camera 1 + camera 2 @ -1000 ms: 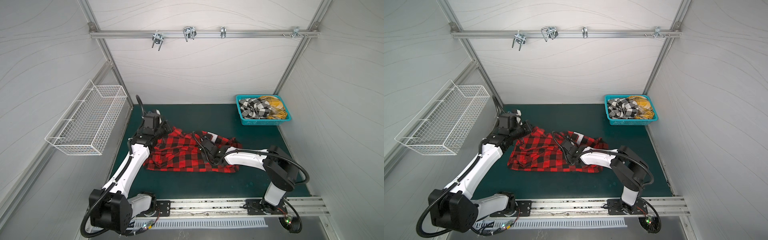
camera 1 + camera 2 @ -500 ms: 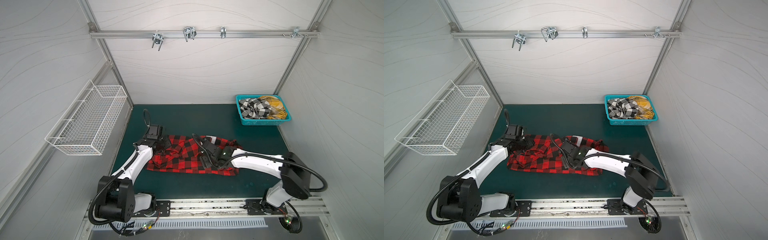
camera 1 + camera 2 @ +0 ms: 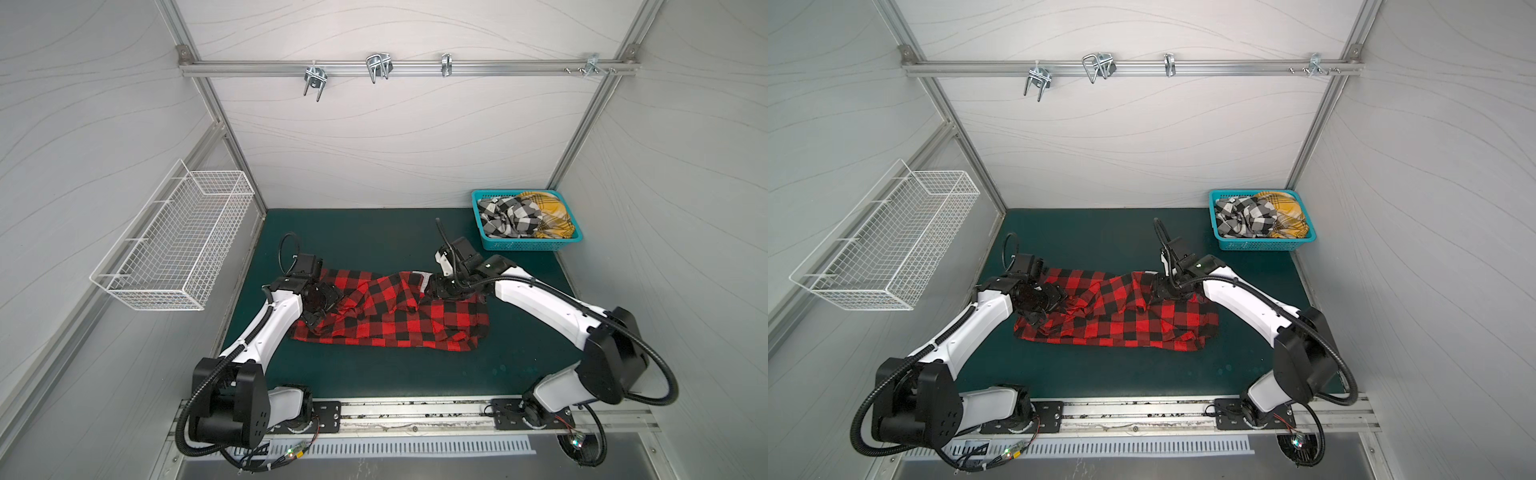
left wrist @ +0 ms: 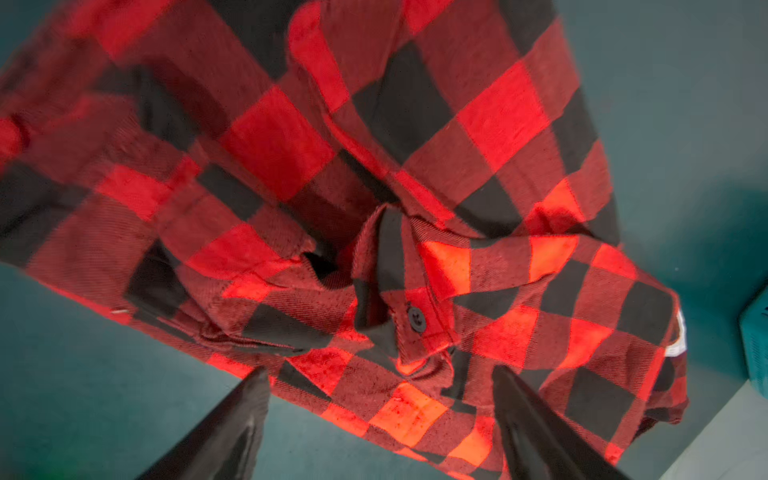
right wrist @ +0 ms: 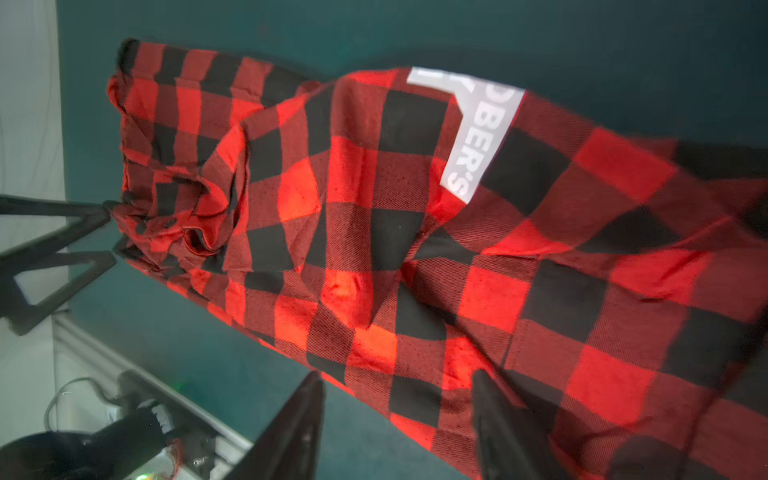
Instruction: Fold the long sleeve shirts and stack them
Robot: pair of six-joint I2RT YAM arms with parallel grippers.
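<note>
The red-and-black checked shirt (image 3: 395,316) (image 3: 1125,316) lies crumpled lengthwise on the green mat, with its white lettering (image 5: 478,133) at the far edge. My left gripper (image 3: 322,299) (image 4: 380,399) stands open over the shirt's left end, where a buttoned cuff (image 4: 415,320) is bunched; nothing is between its fingers. My right gripper (image 3: 440,286) (image 5: 395,399) is open low over the shirt's far right part, its fingers astride the cloth edge. The black-and-white shirt (image 3: 507,218) and the yellow plaid shirt (image 3: 548,216) sit bunched in the teal basket (image 3: 523,246).
The teal basket (image 3: 1258,246) stands at the mat's back right corner. A white wire basket (image 3: 178,245) hangs on the left wall. A metal rail with hooks (image 3: 374,68) crosses the back wall. The arm bases sit on a track (image 3: 415,411) along the front edge.
Both grippers went from shut to open and let go of the red shirt, which now lies lower and stretched sideways. The right gripper moved right, the left one came nearer.
</note>
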